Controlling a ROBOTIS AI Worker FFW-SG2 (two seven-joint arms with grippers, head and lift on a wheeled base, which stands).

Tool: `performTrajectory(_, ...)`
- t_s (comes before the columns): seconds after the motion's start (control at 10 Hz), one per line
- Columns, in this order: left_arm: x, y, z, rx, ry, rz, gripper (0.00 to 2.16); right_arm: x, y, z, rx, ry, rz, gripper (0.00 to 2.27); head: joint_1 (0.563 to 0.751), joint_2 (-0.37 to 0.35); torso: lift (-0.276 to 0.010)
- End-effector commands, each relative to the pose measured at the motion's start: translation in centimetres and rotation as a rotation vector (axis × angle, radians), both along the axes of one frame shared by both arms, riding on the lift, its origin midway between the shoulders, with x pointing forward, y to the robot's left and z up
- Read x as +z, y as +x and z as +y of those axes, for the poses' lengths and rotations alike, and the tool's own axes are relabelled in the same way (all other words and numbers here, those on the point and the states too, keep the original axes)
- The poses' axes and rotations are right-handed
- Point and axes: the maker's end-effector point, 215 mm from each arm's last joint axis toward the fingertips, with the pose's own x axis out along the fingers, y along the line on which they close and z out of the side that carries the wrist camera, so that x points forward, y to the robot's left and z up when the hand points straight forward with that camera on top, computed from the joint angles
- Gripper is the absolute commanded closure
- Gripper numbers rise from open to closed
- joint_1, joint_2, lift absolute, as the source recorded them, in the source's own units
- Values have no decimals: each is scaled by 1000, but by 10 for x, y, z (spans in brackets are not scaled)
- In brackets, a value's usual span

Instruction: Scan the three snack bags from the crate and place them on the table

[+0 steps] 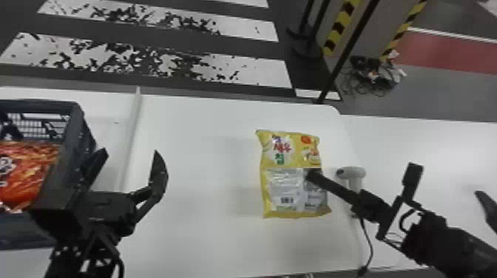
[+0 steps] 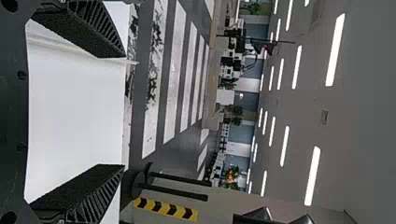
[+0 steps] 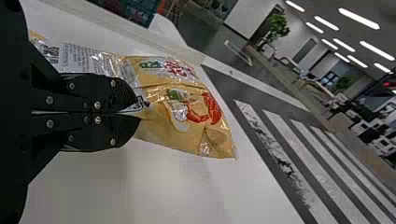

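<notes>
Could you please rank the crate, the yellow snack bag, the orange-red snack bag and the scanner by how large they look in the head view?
From largest to smallest:
Crate, though the left edge cuts it off
Yellow snack bag
Orange-red snack bag, as far as it shows
Scanner

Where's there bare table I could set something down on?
The widest bare patch lies between the left tool and the yellow bag. It's crowded at the bag's right side, where the right tool pinches it near the scanner.
</notes>
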Motion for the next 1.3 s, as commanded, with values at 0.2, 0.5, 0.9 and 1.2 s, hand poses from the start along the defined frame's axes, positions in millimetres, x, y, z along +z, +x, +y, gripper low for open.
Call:
performTrajectory(0.2,-4,-4,0,3,7,9,19,98,38,-115,-342,40,-260,2243,695,-305,-62)
performTrajectory(0.5,-4,-5,-4,-3,15,8,19,89,50,-231,-697,-139,-258,2243,695,-350,-62)
performTrajectory(0.9,-4,-1,-13,-19,13,11,19,57,21,-335,-1034,-372,-197,2243,695,-350,-62)
performTrajectory(1.2,-7,-2,-15,-24,19,17,19,-6,3,-365,-1155,-421,-7,2243,695,-350,-62)
